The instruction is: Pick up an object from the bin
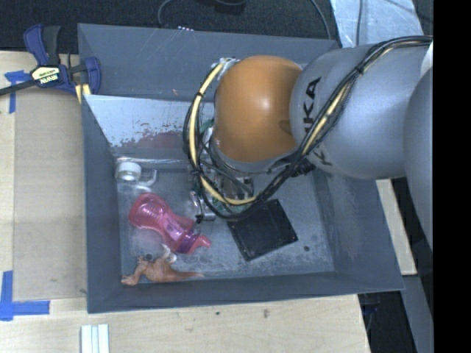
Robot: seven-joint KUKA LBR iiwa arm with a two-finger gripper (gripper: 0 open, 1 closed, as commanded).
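The pink see-through plastic toy lies in the lower left of the grey metal bin. Its long side runs from upper left down to lower right. Its thin right end sits just below the gripper. I cannot tell if the gripper is open or closed. A small clear bottle with a white cap lies above the toy. A flat black square lies to its right.
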